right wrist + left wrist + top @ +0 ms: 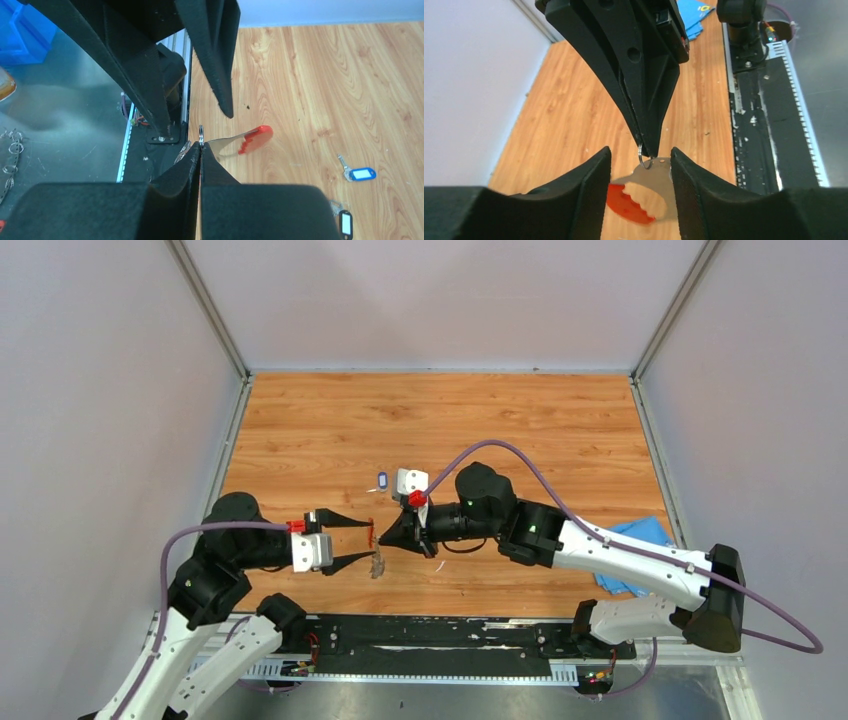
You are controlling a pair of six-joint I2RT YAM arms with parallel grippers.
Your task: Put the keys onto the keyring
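We see the right gripper (201, 148) pinching the keyring (254, 139), the left gripper (639, 152) open around it. Both keys (361, 174) lie loose toward the back, unthreaded.

We see the right gripper (200, 150), jaws pressed together, pinching the small metal ring of the keyring (255, 138). The keyring's red notched piece juts toward the back. Opposite, the left gripper (195, 125) stands spread. The blue-headed key (361, 173) and black-headed key (345, 222) lie apart on the wooden table (310, 75).
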